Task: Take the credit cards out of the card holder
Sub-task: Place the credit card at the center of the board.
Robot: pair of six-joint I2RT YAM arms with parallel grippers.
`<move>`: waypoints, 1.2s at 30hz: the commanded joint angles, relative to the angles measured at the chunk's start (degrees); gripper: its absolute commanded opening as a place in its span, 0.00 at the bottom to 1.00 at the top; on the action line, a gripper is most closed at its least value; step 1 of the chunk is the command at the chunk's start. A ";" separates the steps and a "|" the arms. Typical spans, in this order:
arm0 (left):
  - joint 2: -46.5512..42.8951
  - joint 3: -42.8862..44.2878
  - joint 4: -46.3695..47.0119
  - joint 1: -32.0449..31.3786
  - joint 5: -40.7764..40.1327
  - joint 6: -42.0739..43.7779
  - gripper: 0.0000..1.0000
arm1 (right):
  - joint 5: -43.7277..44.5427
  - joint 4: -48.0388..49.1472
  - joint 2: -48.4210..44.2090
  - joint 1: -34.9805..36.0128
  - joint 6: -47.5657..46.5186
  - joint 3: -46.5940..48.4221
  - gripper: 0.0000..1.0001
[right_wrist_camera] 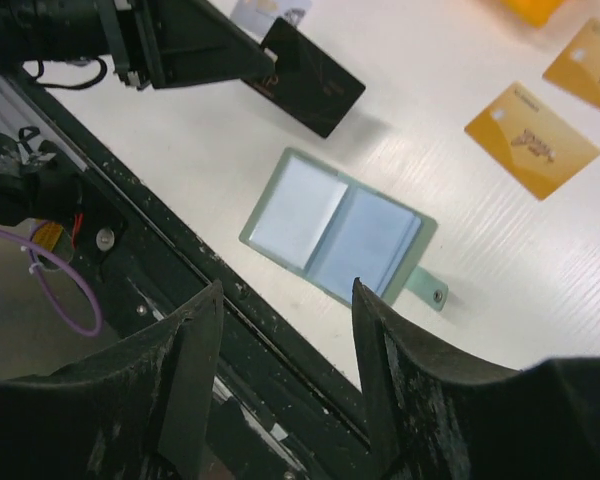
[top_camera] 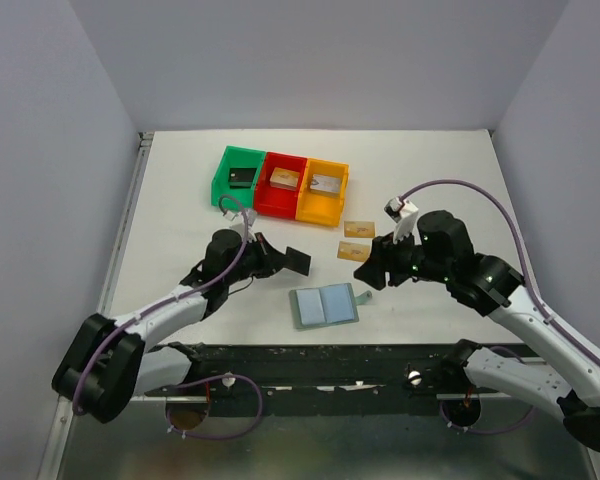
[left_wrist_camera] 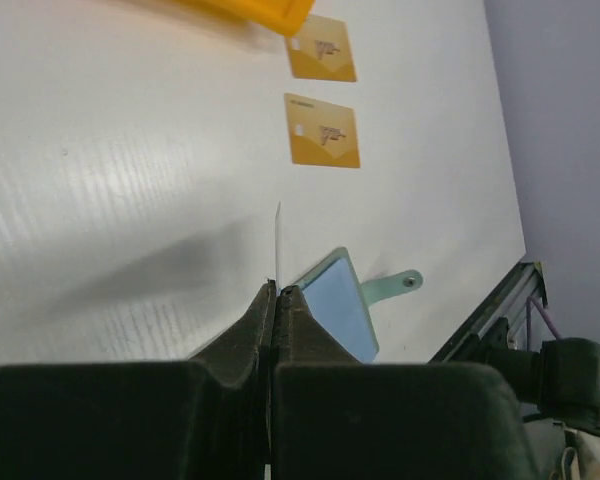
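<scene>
Currently the card holder (top_camera: 324, 306) lies open and flat on the white surface (top_camera: 180, 200), near its front edge and between the two arms, with both pale blue inner pockets facing up. Its small tab (top_camera: 365, 296) sticks out on the right side, flat on the surface. Whether any card sits inside the pockets cannot be told. The left end effector (top_camera: 280, 262) is clamped narrow on a black card (top_camera: 297, 261), gripping it by one end. The card is clear of the surface, up and to the left of the card holder and not touching it; the left wrist view shows it edge-on between the closed fingers. The right end effector (right_wrist_camera: 285, 340) is spread wide and holds nothing. It hangs above the right side of the card holder, close to the tab, and its wrist view shows the open holder between the two fingers (right_wrist_camera: 195, 350). Two gold cards (top_camera: 358, 229) lie face up on the surface, one just in front of the other, apart from each other and beyond the card holder to its right. Three bins (top_camera: 282, 180), green, red and orange, stand joined in a row further back. Each bin contains cards.
</scene>
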 commanded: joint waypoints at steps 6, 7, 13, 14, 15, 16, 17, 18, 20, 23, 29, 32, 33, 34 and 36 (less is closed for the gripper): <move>19.81 4.06 14.06 5.19 2.51 -9.28 0.00 | -1.35 5.78 0.17 0.16 6.65 -5.08 0.62; 21.57 4.85 14.42 5.36 3.13 -9.46 0.00 | -1.35 5.86 0.17 0.16 6.74 -5.43 0.62; 29.31 6.61 20.91 5.72 6.38 -12.18 0.00 | -1.61 6.92 -0.27 0.16 6.83 -7.54 0.62; 30.19 6.87 21.79 5.72 6.82 -12.53 0.00 | -1.44 6.83 -0.27 0.16 6.74 -7.63 0.62; 31.24 6.88 23.19 5.81 7.26 -12.88 0.00 | -1.52 6.83 -0.19 0.16 6.48 -7.89 0.62; 32.12 6.79 25.38 5.89 7.78 -13.24 0.00 | -1.61 6.92 -0.27 0.08 6.47 -7.89 0.62; 33.09 6.79 26.80 6.07 8.23 -13.67 0.00 | -1.96 7.09 -0.27 0.16 6.47 -8.07 0.62; 34.23 6.96 27.77 6.33 8.84 -14.20 0.01 | -2.05 7.27 -0.19 0.16 6.47 -8.24 0.62; 35.90 7.23 29.09 6.86 9.72 -15.00 0.06 | -2.49 7.62 -0.19 0.16 6.30 -8.42 0.62; 36.79 6.88 29.54 7.47 10.34 -15.09 0.13 | -2.32 7.45 -0.10 0.16 6.12 -8.51 0.62; 35.92 6.35 27.79 8.62 11.31 -13.07 0.40 | -1.96 7.18 0.52 0.16 5.60 -8.51 0.62; 34.33 6.96 23.14 8.88 10.52 -11.14 0.48 | -1.96 7.10 0.87 0.16 5.60 -7.98 0.63; 33.63 7.31 20.95 9.14 9.99 -10.43 0.50 | -1.79 6.83 1.13 0.16 5.42 -7.81 0.63; 32.93 7.40 19.01 9.58 9.38 -9.56 0.52 | -1.35 6.48 1.13 0.16 5.51 -7.54 0.63; 30.91 7.76 14.27 10.63 8.32 -8.32 0.56 | -0.21 5.26 1.13 0.16 5.16 -7.10 0.63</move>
